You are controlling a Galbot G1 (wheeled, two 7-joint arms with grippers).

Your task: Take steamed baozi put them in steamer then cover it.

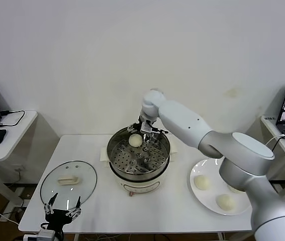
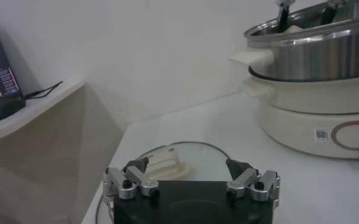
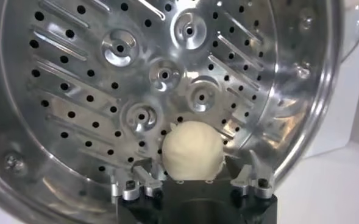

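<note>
From the head camera, the right gripper (image 1: 143, 134) hangs inside the steamer (image 1: 138, 155) over one bun (image 1: 135, 140) at the tray's far edge; three more buns sit on the plate (image 1: 198, 195). The left gripper (image 2: 191, 182), fingers spread, waits near the glass lid (image 2: 199, 158). In the right wrist view the bun (image 3: 191, 150) rests on the tray between spread fingers (image 3: 136, 179); it looks soft, light and dentable, so a gentle hold across its sides seems best, and being round it has no long axis or heading.

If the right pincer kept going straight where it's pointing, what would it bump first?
Most likely the baozi lying right in front of the open right pincer, then the steamer tray beneath it. How near the bun is I can't judge.
</note>
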